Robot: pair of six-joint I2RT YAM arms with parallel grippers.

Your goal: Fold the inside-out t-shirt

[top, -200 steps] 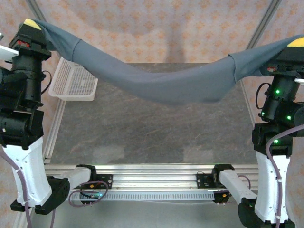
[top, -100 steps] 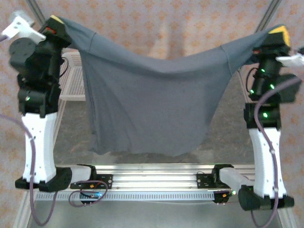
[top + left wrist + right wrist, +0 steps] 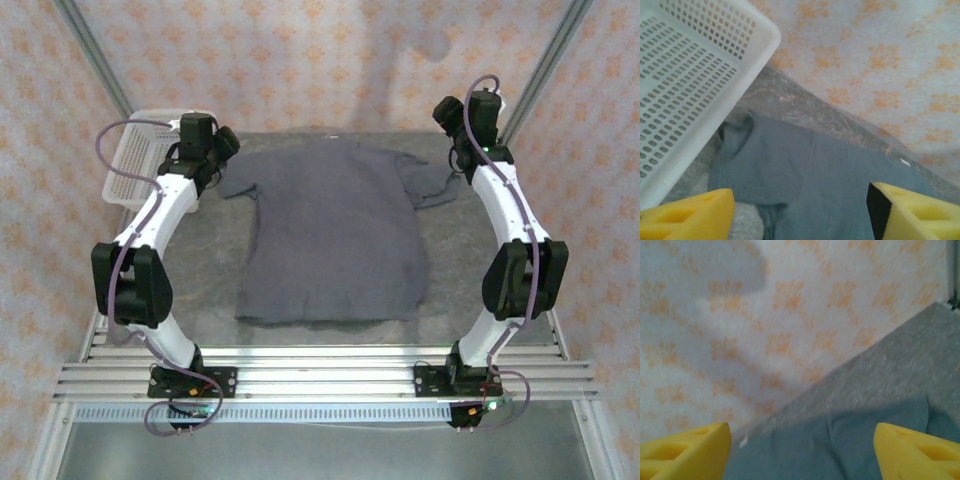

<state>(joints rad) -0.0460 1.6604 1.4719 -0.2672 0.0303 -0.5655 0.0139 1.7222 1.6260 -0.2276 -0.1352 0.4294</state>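
Pre-fold stage with inside-out t-shirt (image 3: 330, 240) flat on bench (image 3: 190, 285), left hand (image 3: 800, 212) and right hand (image 3: 802, 450) wide, empty; next likely needs sleeve regrasp.

t-shirt (image 3: 335, 235): 1 | mesh basket (image 3: 126, 168): 1 | robot arms (image 3: 150, 228): 2 | yellow fingers (image 3: 687, 217): 2 per arm

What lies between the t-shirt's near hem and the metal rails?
In the top view, only a bare strip of table separates t-shirt from rails.

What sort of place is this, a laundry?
Likely a robot test rig, not a laundry: left arm and right arm bolted to a metal rail, a patterned backdrop around the table, one t-shirt laid flat.
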